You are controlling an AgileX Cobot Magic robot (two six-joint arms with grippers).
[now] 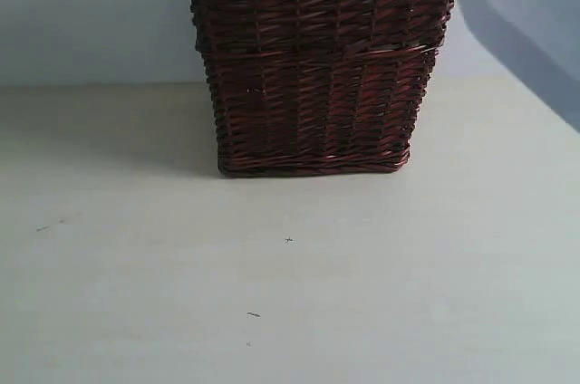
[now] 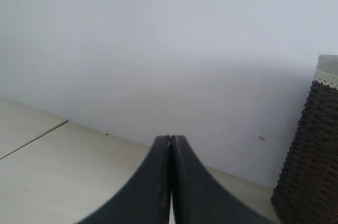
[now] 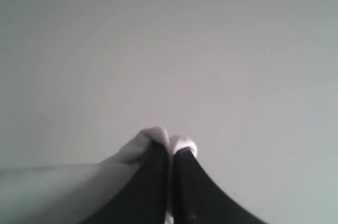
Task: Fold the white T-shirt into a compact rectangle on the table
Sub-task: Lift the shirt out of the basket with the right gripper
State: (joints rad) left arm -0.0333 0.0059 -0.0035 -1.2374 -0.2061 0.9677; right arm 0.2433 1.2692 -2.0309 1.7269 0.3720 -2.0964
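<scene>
- Pale surface (image 1: 290,293) carries a dark wicker basket (image 1: 313,76) at 12 o'clock, before a plain wall (image 1: 91,13).
- Left fingers (image 2: 160,152) pressed together, empty.
- Right fingers (image 3: 158,166) pinch white shirt (image 3: 153,137).

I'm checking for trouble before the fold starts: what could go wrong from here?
1. The right tool pinches only a small tuft of the white T-shirt at its tips, so the cloth could slip out.
2. The left tool is shut and empty. The shirt is held at one point only and may land bunched.
3. The wicker basket stands on the table, and cloth laid near it could snag.
</scene>
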